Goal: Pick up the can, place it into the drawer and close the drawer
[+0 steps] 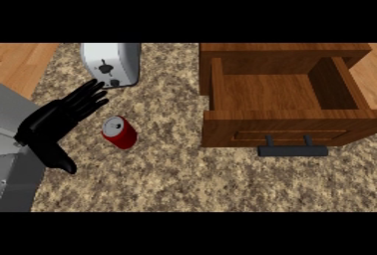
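counts: one can, one drawer, one toaster, one hand showing.

the left hand [49, 121] is coming in from the lower left on one grey forearm [16, 169]. its fingers [88, 98] are lying straight and spread, pointing up-right toward the toaster, and its thumb [63, 162] is sticking out down-right. it's wide open and holding nothing. the right hand isn't showing in this view.

the single red can [120, 133] is sitting on the speckled counter [177, 174], just right of the palm and below the fingertips. a strip of counter is showing between hand and can, so they're not touching. the can's silver top is facing up-left and the red body is trailing down-right; can't tell whether it's standing or lying.

the one wooden drawer [283, 127] is standing pulled open at the upper right, with its wood floor showing. its one black bar handle [292, 150] is sticking out of the front panel toward the lower edge. the can is staying outside the drawer, well to its left.

the one white toaster [112, 63] is sitting at the top left, above the fingertips and close to them.
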Available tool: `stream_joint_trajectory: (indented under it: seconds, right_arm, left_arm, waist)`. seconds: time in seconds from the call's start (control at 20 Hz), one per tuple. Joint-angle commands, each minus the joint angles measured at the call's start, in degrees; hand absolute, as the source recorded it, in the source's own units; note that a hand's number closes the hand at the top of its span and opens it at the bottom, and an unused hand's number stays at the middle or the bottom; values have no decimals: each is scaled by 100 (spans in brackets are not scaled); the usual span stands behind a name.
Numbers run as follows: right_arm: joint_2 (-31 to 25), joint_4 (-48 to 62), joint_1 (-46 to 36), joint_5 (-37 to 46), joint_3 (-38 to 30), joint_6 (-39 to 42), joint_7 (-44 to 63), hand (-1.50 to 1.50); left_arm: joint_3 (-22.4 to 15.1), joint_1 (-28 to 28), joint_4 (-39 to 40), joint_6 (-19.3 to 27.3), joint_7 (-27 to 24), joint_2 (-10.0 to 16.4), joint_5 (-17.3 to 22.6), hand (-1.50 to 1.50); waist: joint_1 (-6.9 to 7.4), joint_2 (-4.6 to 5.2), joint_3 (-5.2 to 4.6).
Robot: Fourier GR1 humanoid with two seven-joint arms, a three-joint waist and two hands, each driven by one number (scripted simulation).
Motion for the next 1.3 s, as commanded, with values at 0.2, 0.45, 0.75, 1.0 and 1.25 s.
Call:
stream_joint_trajectory:
  seconds: [0.2, 0.45, 0.75, 1.0, 1.25]
  right_arm:
    - [233, 178, 77, 85, -218, 384, -147, -150]
    - [-143, 101, -53, -498, -610, 473, 278, -150]
    - [79, -80, -18, -385, -695, 551, 389, -150]
    - [406, 5, -35, -110, -576, 722, 63, -150]
    - [194, 144, -243, -217, -679, 741, 255, -150]
  left_arm:
    - [198, -423, 1456, -248, -1057, -40, -1006, -150]
    - [176, -681, 2252, -79, -2031, -192, -1761, -150]
    - [182, -627, 3003, -127, -2842, -38, -2300, -150]
    - [126, -979, 4331, -129, -3829, -19, -2865, -150]
    - [40, -1371, 5233, -147, -4425, 86, -3282, -150]
  waist:
    - [-23, 10, -1]
    - [-31, 12, -2]
    - [-15, 8, -2]
    - [-59, 22, -5]
    - [-76, 37, -8]
